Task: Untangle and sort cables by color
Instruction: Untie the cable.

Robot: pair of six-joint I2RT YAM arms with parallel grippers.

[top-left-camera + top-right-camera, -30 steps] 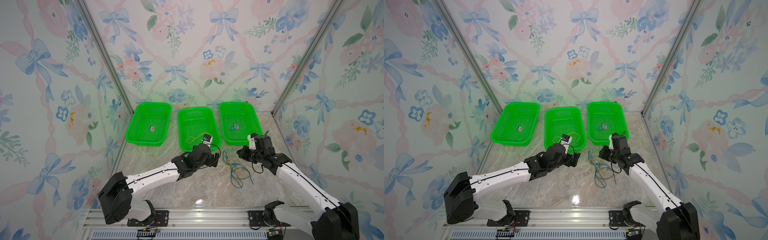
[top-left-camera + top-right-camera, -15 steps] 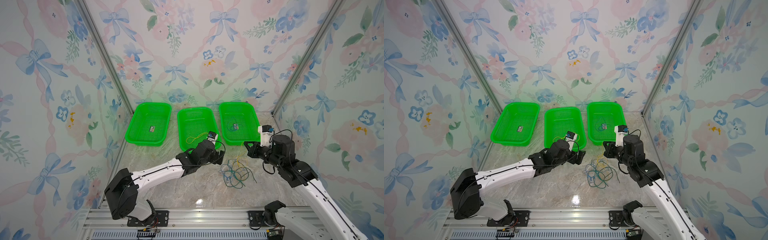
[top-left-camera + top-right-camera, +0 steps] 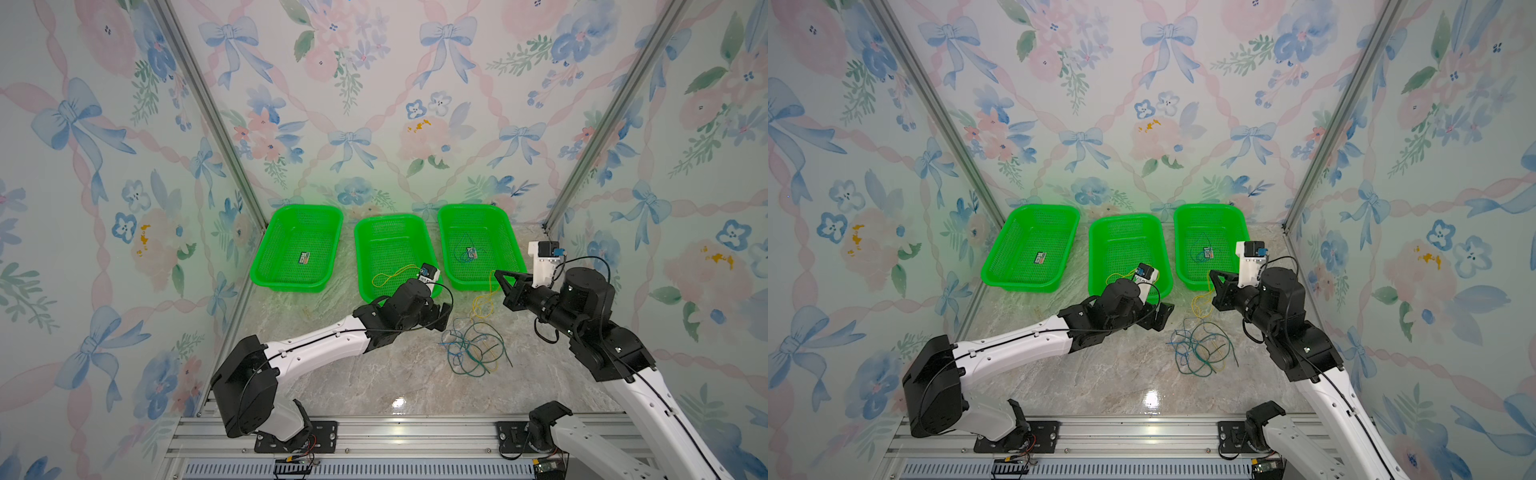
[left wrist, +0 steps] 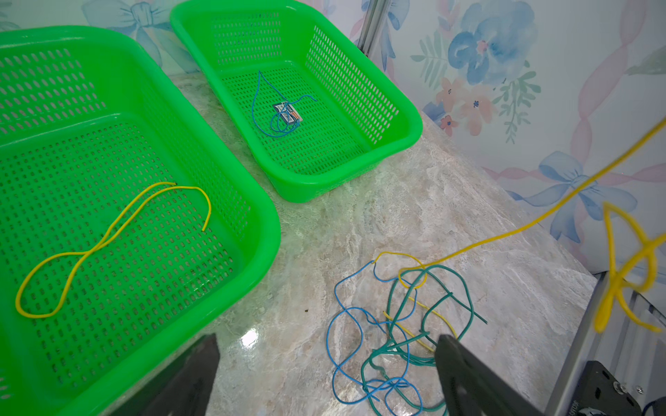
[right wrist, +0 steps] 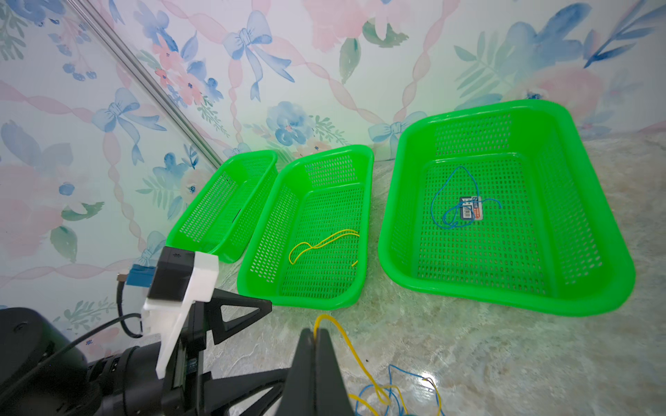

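A tangle of blue, dark green and yellow cables (image 3: 473, 349) (image 3: 1200, 349) lies on the marble table in both top views. My right gripper (image 3: 496, 274) (image 5: 316, 333) is shut on one yellow cable (image 3: 482, 301) (image 5: 356, 360), which hangs from it down into the tangle. My left gripper (image 3: 442, 316) (image 4: 327, 338) hovers open at the tangle's left edge, holding nothing. In the left wrist view the tangle (image 4: 396, 324) lies between its fingers (image 4: 465, 374), and the held yellow cable (image 4: 504, 234) runs up to the right. Another yellow cable (image 3: 395, 274) lies in the middle basket, a blue one (image 3: 463, 251) in the right basket.
Three green mesh baskets stand in a row at the back: left basket (image 3: 266, 253) with only a small label, middle basket (image 3: 390, 217), right basket (image 3: 469, 206). Floral walls close the cell on three sides. An aluminium rail (image 3: 395, 432) runs along the front.
My right gripper has risen and drawn back from the tangle with the yellow cable, pulling it partly out. My left gripper has shifted a little right, toward the tangle.
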